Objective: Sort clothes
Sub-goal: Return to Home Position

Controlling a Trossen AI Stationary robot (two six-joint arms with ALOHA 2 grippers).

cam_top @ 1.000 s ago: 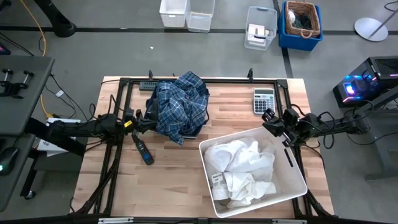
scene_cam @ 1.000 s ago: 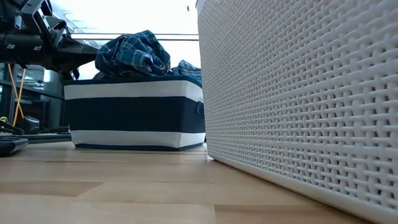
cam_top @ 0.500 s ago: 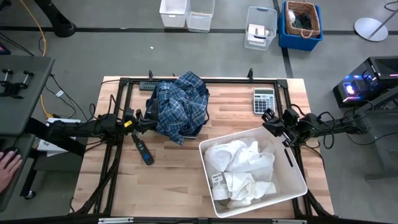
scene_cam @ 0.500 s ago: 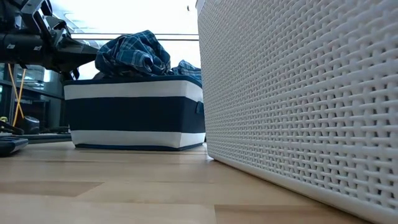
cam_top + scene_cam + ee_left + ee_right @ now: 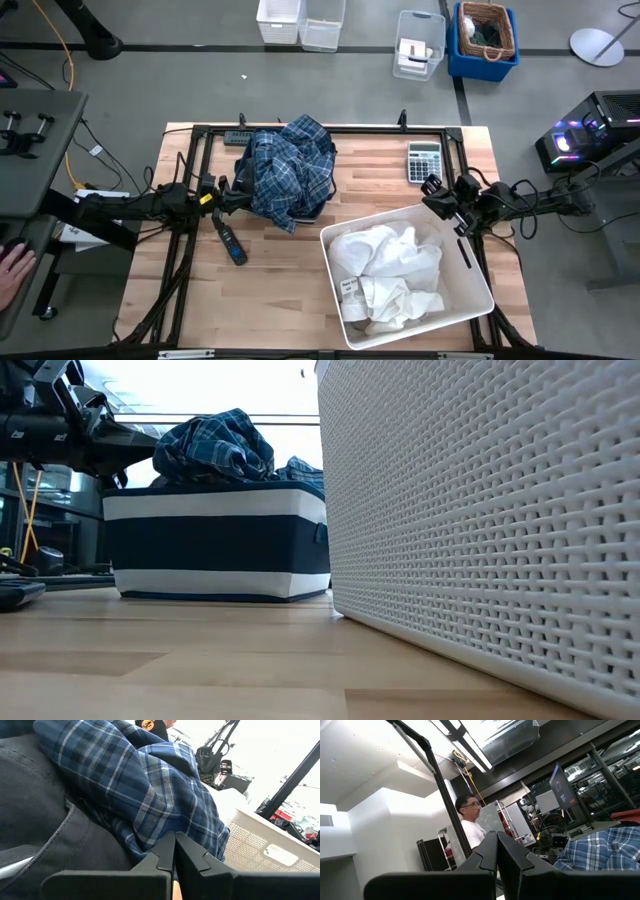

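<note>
Parking arms: left gripper (image 5: 222, 197) at left edge of table (image 5: 270, 290), right gripper (image 5: 432, 190) at right edge, jaws together, empty. Plaid shirt (image 5: 290, 165) heaped on dark blue bin (image 5: 210, 545) by far edge; white shirts (image 5: 385, 270) in white bin (image 5: 480, 520), near-right corner. Retract clear of rims, loose cloth.

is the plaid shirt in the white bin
No, the plaid shirt is heaped on the dark blue bin, while the white bin shows only white clothes.

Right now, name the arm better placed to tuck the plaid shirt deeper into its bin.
Left. The left arm ends right beside the plaid shirt, jaws shut; the right arm rests at the opposite edge, by the calculator and white bin.
</note>
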